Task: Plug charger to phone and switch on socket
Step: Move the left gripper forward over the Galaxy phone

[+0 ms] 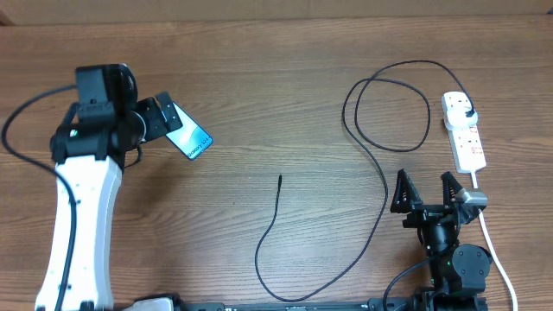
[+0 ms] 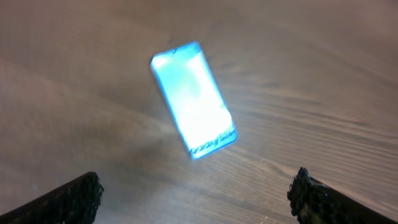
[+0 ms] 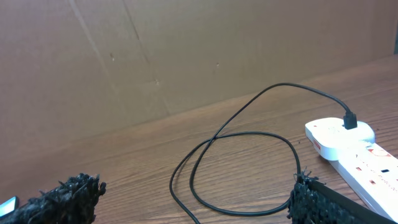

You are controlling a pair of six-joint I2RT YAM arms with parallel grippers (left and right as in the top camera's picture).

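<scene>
The phone (image 1: 189, 136) lies flat on the table at the left, its light blue screen up; it glows bright in the left wrist view (image 2: 194, 101). My left gripper (image 1: 155, 118) is open just above and left of the phone, empty (image 2: 198, 196). The black charger cable (image 1: 384, 186) runs from its plug (image 1: 467, 111) in the white socket (image 1: 465, 131), loops, and ends at a free tip (image 1: 279, 179) mid-table. My right gripper (image 1: 427, 192) is open and empty, below the loop (image 3: 242, 168) and left of the socket (image 3: 354, 149).
The socket's white cord (image 1: 492, 246) runs down the right side past my right arm's base. A brown cardboard wall (image 3: 186, 50) stands behind the table.
</scene>
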